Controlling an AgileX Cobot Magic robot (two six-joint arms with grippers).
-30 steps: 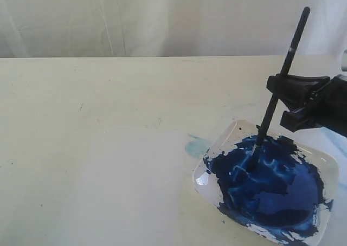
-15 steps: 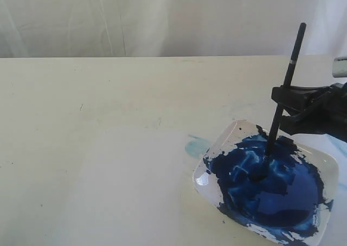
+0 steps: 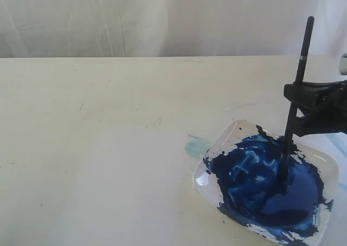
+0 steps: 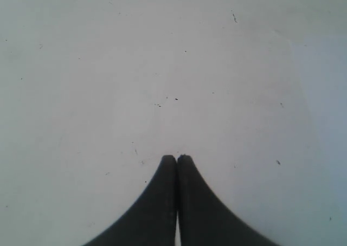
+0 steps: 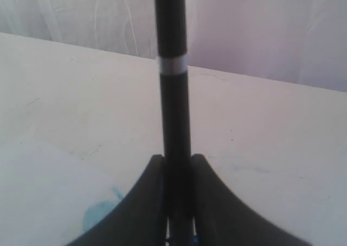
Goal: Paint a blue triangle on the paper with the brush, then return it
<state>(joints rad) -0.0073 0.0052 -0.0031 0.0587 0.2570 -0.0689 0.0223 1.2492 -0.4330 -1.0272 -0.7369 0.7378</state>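
My right gripper (image 3: 293,109) is shut on the black-handled brush (image 3: 301,56), gripping around the middle of the handle. The brush stands nearly upright, and its tip is down in the dark blue paint pool (image 3: 271,186) that fills the white dish (image 3: 327,160). In the right wrist view the brush (image 5: 172,94) rises between the shut fingers of my right gripper (image 5: 177,158). The paper (image 3: 135,192) lies flat to the left of the dish with faint edges. No blue triangle shows on it. My left gripper (image 4: 177,157) is shut and empty over a bare pale surface; it is outside the exterior view.
A pale blue smudge (image 3: 196,147) marks the sheet just left of the dish, and the smudge (image 5: 100,216) also shows in the right wrist view. A white curtain (image 3: 162,18) hangs behind the table's far edge. Paint streaks smear the dish rim.
My right gripper has carried the brush rightwards across the dish. The handle has gone from leaning to nearly upright, and the tip has dragged through the paint toward the pool's middle.
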